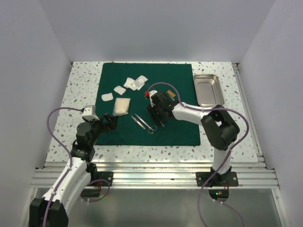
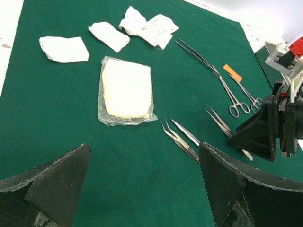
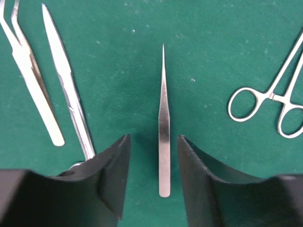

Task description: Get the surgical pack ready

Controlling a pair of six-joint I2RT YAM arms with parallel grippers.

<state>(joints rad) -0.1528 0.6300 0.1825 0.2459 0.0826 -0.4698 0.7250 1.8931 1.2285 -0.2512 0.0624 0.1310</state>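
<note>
Broadly, a speckled table (image 1: pixel 78 90) is seen covered across its middle by the green drape (image 1: pixel 175 130), which is spread flat. The left tool (image 2: pixel 142 189) is held well above the near left part of that cloth; its fingers (image 2: pixel 52 184) are set wide apart and nothing is gripped between them. Ahead of it a sealed gauze packet (image 2: pixel 125 90) is laid flat on the drape. Farther back two loose gauze pads (image 2: pixel 64 48) are placed side by side, and a torn wrapper (image 2: pixel 154 28) is found just to their right. To the right of the packet two slim steel instruments (image 2: pixel 182 142) are laid close together, one bent at the tip and one straight. Next the fine straight forceps (image 3: pixel 164 127) are seen lying on the cloth, their point turned away from the right tool (image 3: pixel 154 139). This tool is lowered over them with its fingers (image 3: pixel 113 170) moderately apart, one on each side; a strip of green is visible at either side of the steel, so the forceps are straddled but not clamped. The end of the straight instrument is hidden behind the left-hand finger. Farther right a ring-handled clamp (image 3: pixel 270 99) is laid on the drape, well clear of the fingers; a small orange strip (image 2: pixel 232 72) is seen beyond it. Lastly, the steel tray (image 1: pixel 207 92) is set open side up on the bare table, just beside the drape's far right corner; whether cloth and tray touch cannot be told.
</note>
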